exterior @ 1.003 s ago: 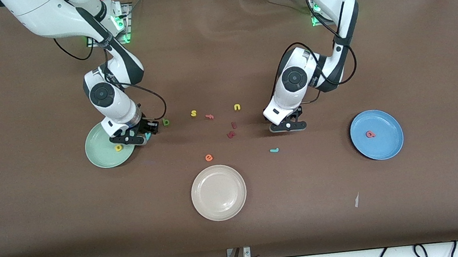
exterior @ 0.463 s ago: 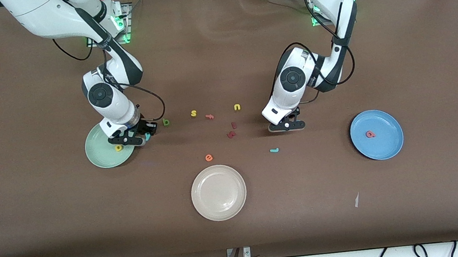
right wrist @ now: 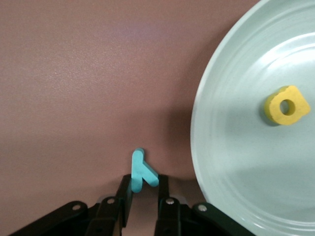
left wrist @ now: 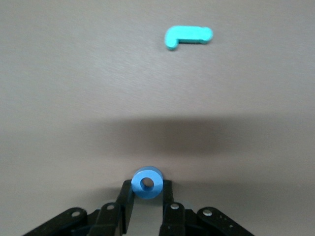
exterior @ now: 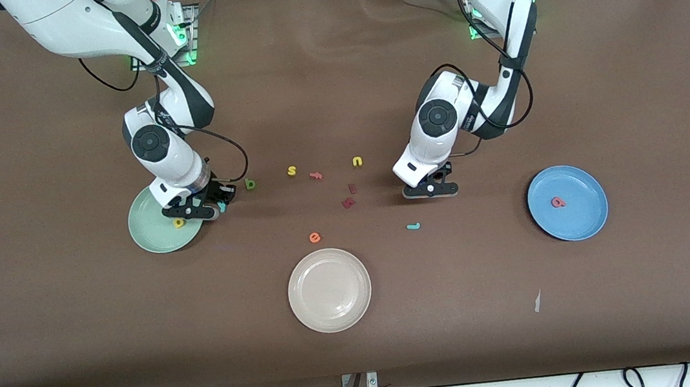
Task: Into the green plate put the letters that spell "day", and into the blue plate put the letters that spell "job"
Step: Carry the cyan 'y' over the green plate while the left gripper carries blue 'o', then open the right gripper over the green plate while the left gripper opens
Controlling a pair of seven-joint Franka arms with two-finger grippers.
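Both grippers were clamped on letters: the right gripper (right wrist: 140, 194) held the teal y (right wrist: 142, 170) beside the green plate (exterior: 148, 232) at centre-left of the front view; the left gripper (left wrist: 146, 201) held the blue o (left wrist: 147, 183) at centre-right. Judged light, soft foam: pinch flat sides gently. 1 second earlier, both sets of jaws stood wider.

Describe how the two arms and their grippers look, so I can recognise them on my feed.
Both arms are glossy white with dark grey joint bands, round black caps and looping black cables. The left gripper and right gripper have black two-finger jaws. Green lights glow at both bases.
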